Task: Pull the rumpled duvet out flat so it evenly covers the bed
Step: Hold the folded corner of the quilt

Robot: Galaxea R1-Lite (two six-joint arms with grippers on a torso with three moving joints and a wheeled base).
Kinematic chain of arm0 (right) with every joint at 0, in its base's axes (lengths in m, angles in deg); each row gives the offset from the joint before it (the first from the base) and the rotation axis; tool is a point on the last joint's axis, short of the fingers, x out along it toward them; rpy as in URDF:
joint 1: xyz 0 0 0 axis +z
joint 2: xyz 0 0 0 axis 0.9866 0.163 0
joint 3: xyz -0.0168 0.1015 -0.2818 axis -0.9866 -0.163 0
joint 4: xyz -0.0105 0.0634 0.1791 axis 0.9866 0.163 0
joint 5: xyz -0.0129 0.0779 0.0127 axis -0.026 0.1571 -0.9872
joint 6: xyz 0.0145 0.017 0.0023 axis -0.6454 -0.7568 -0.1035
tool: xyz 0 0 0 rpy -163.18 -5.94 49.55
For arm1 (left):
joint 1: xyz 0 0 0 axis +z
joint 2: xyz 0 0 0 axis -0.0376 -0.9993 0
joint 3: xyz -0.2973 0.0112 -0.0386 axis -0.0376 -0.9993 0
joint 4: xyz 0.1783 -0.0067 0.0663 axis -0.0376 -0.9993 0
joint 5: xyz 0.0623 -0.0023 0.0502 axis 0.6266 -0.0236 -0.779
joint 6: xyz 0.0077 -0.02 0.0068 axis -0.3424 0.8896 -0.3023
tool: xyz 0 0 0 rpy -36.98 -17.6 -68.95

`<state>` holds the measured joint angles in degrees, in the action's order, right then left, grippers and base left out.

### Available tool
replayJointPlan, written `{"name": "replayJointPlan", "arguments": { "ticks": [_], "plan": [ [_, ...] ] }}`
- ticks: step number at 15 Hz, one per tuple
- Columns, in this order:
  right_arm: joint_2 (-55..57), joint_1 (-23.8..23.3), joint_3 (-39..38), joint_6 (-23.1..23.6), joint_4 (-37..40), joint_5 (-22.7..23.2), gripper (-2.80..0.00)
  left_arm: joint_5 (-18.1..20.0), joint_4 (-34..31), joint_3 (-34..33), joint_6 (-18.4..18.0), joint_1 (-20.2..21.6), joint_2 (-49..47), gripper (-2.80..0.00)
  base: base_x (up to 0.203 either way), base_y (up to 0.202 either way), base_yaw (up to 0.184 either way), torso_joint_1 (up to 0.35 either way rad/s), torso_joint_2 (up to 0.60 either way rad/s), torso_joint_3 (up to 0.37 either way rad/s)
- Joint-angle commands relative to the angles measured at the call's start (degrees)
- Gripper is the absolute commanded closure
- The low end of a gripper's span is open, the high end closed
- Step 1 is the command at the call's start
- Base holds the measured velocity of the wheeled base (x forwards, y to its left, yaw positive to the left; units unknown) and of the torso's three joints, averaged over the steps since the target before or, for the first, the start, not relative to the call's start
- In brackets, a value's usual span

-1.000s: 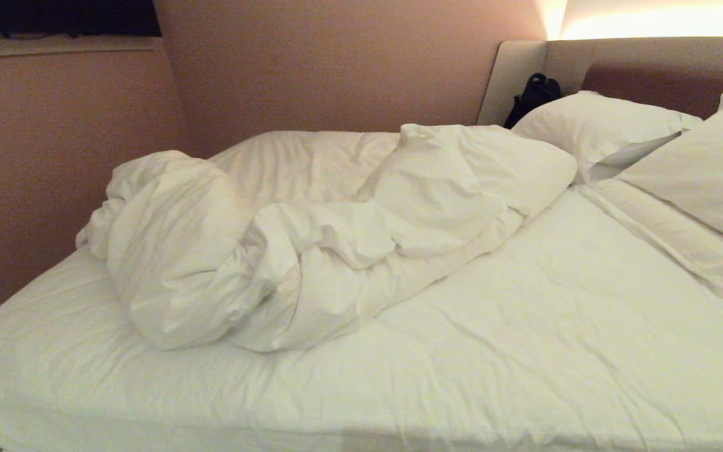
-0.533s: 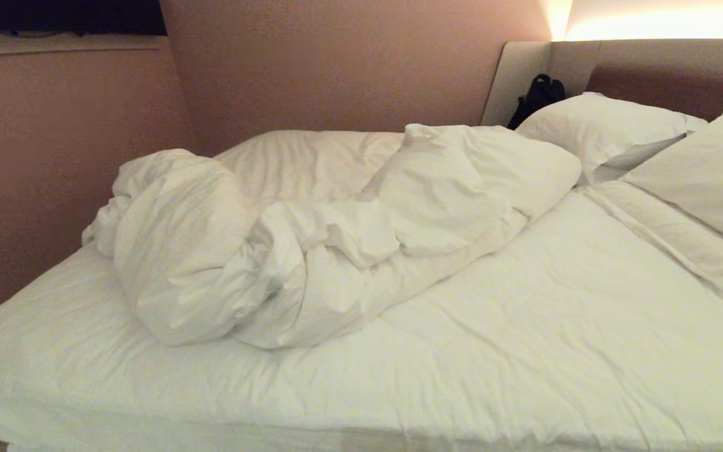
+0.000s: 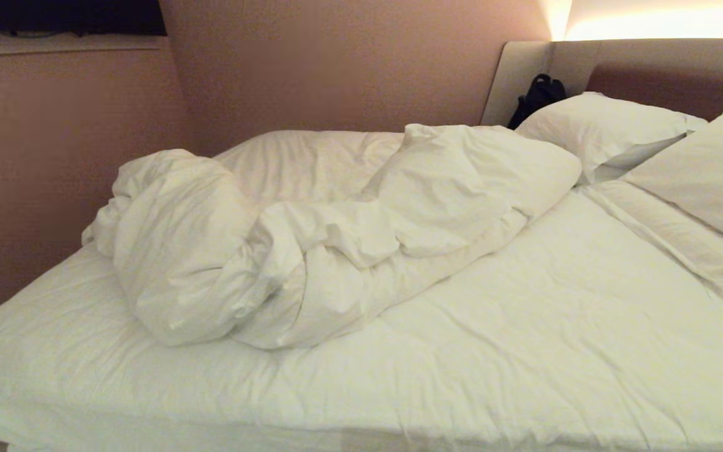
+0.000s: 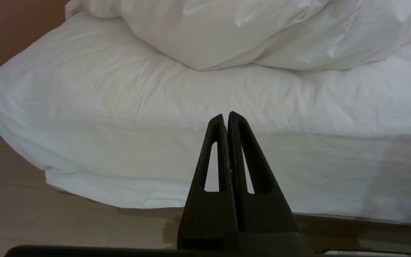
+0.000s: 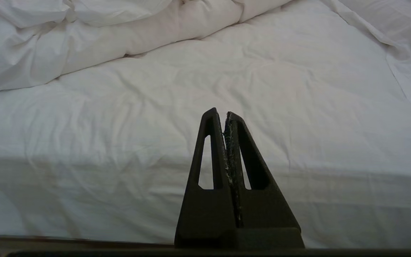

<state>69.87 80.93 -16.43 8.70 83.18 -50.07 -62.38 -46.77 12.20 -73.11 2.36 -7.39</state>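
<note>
Nearest to the robot are its two hands, and neither shows in the head view; each appears only in its own wrist view. The left hand point(image 4: 228, 116) hangs before the near side of the bed point(image 4: 155, 167), low, with its fingers pressed together and nothing between them. The right hand point(image 5: 223, 114) hangs before the same near edge further toward the headboard end, also pressed together and empty. Both point toward the mattress without touching it, which suggests that the arms are parked and the reach is not yet begun.

Beyond the hands lies the bare white sheet point(image 3: 524, 326), which covers the near half of the mattress with only small creases. It is uncovered because the duvet point(image 3: 311, 245) is bunched in a long heap across the middle of the bed. The thick rolled end lies near the foot on the robot's left, and the other end rises toward the pillows point(image 3: 600, 129).

At the far right the pillows lean against the padded headboard point(image 3: 644, 63), and a dark object point(image 3: 537, 94), possibly a bag, stands in the corner beside it.

The task seems to be at its start. The near fold of the heap is probably the best place to take hold, since it faces the hands.
</note>
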Motion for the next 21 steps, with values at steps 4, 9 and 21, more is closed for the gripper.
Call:
{"name": "replayJointPlan", "arguments": {
  "ticks": [4, 9, 21],
  "plan": [
    [0.1, 0.0, 0.0, 0.0, 0.0, 0.0, 0.0, -0.1, 0.0, 1.7, 0.0, 0.1, 0.0, 0.0, 0.0, 0.0, 0.0, 0.0, 0.0, 0.0],
    [0.1, 0.0, 0.0, 0.0, 0.0, 0.0, 0.0, 0.6, -0.9, 7.9, 0.1, 0.0, -5.8, 0.0, 0.0, 0.0, 0.0, 0.0, 0.0, 0.0],
    [0.1, 0.0, 0.0, 0.0, 0.0, 0.0, 0.0, 1.1, 10.5, 37.7, 32.6, 0.0, -69.4, 0.0, 0.0, 0.0, 0.0, 0.0, 0.0, 0.0]
  ]
}}
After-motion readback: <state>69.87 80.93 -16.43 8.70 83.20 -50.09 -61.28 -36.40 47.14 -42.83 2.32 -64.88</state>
